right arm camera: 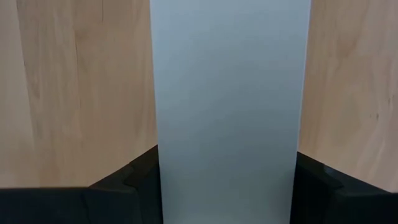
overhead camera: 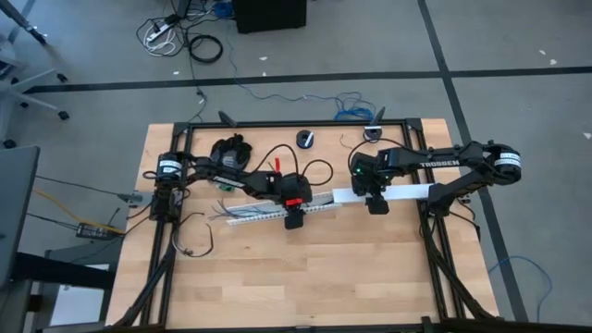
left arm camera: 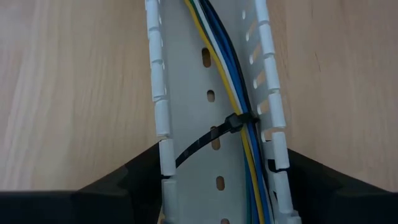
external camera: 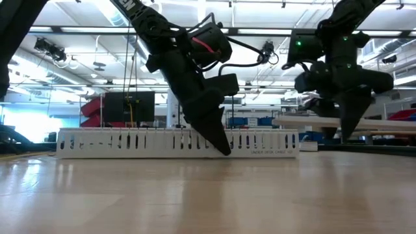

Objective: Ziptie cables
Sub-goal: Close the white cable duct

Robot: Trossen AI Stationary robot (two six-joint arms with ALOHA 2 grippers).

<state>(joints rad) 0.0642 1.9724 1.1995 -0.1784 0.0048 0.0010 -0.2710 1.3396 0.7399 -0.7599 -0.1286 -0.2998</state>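
Note:
A white slotted duct lies along the table's middle, resting on its base. Inside it run the cables, dark, blue, yellow and white, bound by a black ziptie whose tail crosses the duct floor. My left gripper straddles the duct near its right end and is shut on it. To the right, my right gripper is shut on a plain white cover strip, held above the table. My left gripper has the duct's two slotted side walls between its fingers. The fingers slant down from the left and lie across the duct, which stays flat on the table. My right gripper pinches the cover strip's two long edges between its fingers, which point down and lie across it. The strip hangs level, clear of the table; its left end reaches toward the duct's right end.
Black frame rails run along the table's left, right and far sides. Two small dark round objects sit at the far edge, a dark clump sits far left, and loose thin wires lie near left. Bare wood fills the near half.

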